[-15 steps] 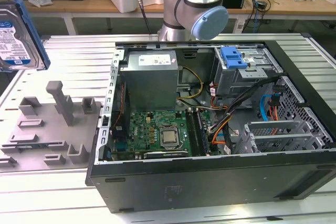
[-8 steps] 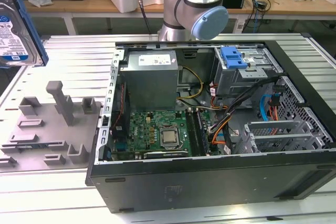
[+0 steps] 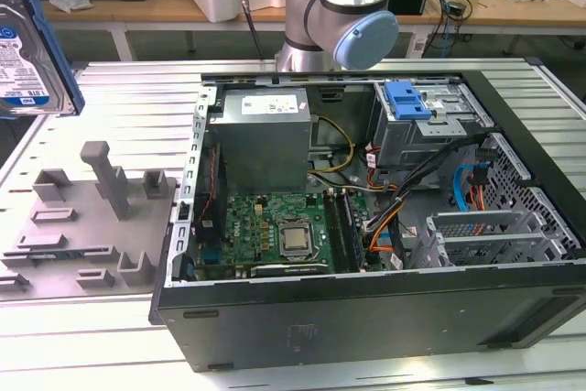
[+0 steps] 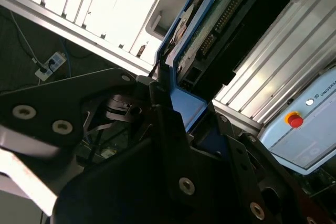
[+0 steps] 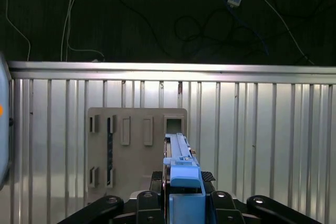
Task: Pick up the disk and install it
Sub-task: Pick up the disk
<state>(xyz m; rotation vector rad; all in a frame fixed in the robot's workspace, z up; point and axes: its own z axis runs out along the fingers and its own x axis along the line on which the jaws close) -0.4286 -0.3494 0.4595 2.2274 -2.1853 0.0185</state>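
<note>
1. Okay, we see the tool (image 5: 184,203) pinching the disk (image 3: 32,52) at its edge.
2. We see the disk on edge above the grey holder (image 3: 87,226), well apart from the open computer case (image 3: 385,318).

In the exterior view our arm (image 3: 341,16) stands at the far side of the scene, a silver upright link ending in a joint with a pale blue cap. In both wrist views our gripper (image 5: 182,186) (image 4: 193,116) has its black jaws clamped on the disk (image 5: 177,148), which sits edge-on between them.
</note>
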